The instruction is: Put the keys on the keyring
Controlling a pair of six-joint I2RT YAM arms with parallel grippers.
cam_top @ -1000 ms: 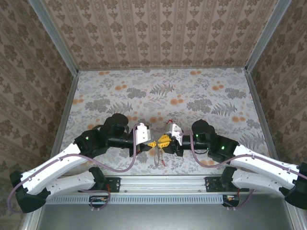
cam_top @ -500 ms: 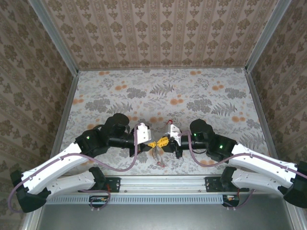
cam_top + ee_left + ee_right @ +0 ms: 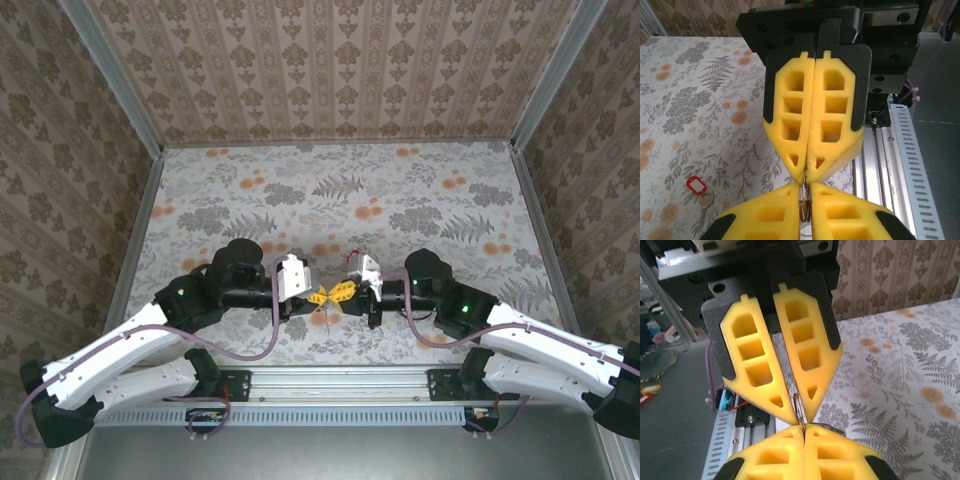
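Floral table (image 3: 420,200), near edge: my right gripper (image 3: 803,429) is pinching the keyring (image 3: 805,206). My left gripper (image 3: 806,192) straddles the same ring, but I can't tell if it's gripping. One red-headed key (image 3: 696,185) lies on the table.

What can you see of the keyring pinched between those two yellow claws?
The keyring shows as a thin loop of grey metal wire, seemingly doubled coils, seen edge-on. Most of it is hidden by the yellow fingers, so its full shape cannot be told. It is held up off the flowered table, where the left gripper and right gripper meet tip to tip, the right one pinching it.
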